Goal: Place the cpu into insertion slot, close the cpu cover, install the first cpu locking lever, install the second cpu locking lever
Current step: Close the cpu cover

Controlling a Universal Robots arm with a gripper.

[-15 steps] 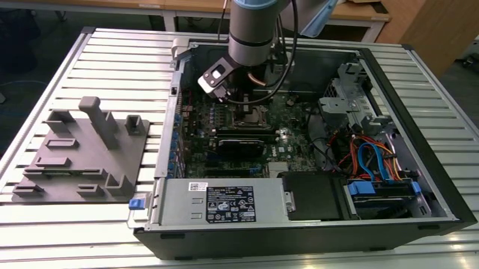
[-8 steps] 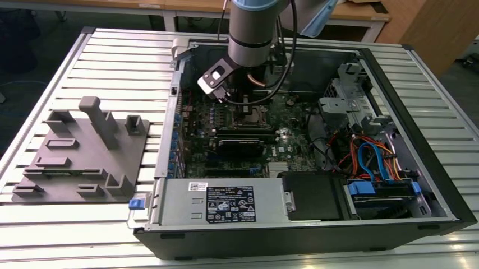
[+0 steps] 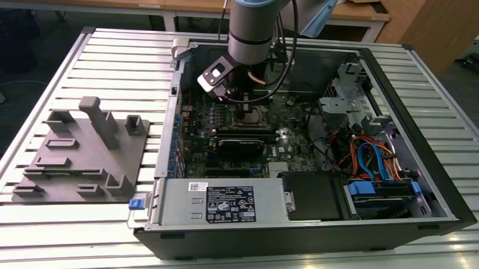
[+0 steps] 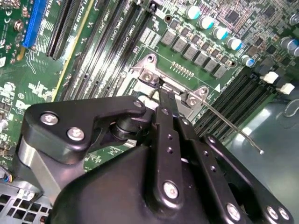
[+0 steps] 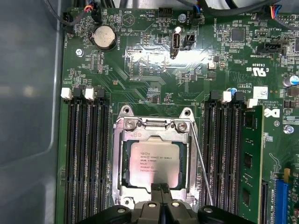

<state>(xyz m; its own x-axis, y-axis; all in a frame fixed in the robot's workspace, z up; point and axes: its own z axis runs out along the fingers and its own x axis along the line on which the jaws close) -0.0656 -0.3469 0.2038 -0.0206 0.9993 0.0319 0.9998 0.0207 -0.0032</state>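
Note:
In the first wrist view the cpu (image 5: 154, 163) lies flat in the insertion slot (image 5: 154, 122), silver top up. The cpu cover (image 5: 122, 158) is folded down around it, framing the chip. My gripper (image 5: 161, 189) is shut, its two black fingertips pressed together at the edge of the cover, with nothing seen between them. A thin wire locking lever (image 5: 202, 168) runs along one side of the socket, slanting away from it. In the second wrist view the fingers (image 4: 164, 100) meet at the socket's hinge end, and the lever (image 4: 233, 129) sticks out over the memory slots. In the exterior view my gripper (image 3: 241, 106) reaches into the case.
Black memory slots (image 5: 86, 154) flank the socket, with a green module (image 5: 250, 158) on one side. A coin battery (image 5: 104, 37) sits on the board. The open computer case (image 3: 299, 232) has cables (image 3: 367, 157) at the exterior view's right. A grey fixture plate (image 3: 82, 151) lies outside it.

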